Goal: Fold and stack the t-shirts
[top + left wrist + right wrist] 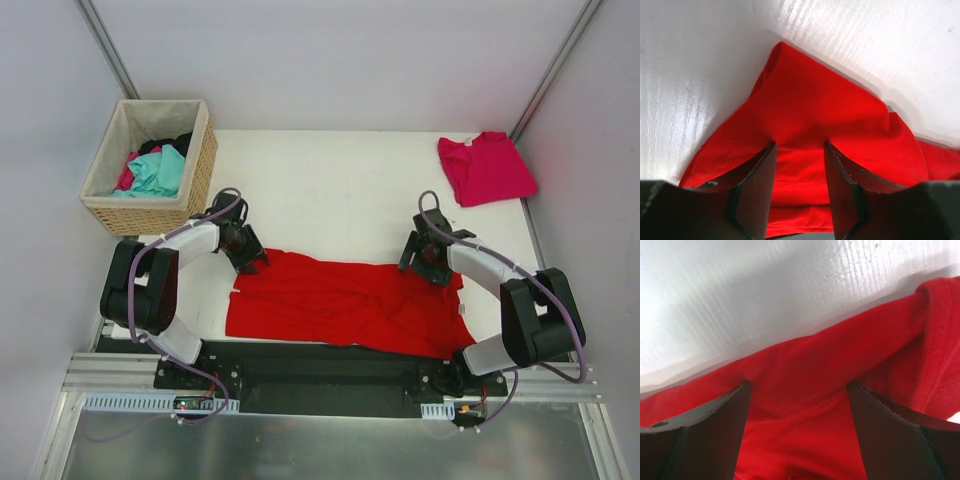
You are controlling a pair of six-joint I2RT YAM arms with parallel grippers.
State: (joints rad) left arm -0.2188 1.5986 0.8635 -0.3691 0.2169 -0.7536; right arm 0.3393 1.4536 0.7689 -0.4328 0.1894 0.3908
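Note:
The bright red t-shirt (340,300) lies spread and wrinkled along the near edge of the white table (330,190). My left gripper (250,262) is at its far left corner and my right gripper (422,265) is at its far right edge. In the left wrist view the left gripper (800,145) is open, fingertips down on the red cloth (815,100), which runs between them. In the right wrist view the right gripper (797,385) is wide open over the shirt's far edge (840,350). The magenta-pink t-shirt (485,168) lies folded at the back right corner.
A wicker basket (200,165) with teal, pink and dark clothes stands on the table's back left corner. Grey walls enclose the table on three sides. The arm bases sit on a black rail at the near edge.

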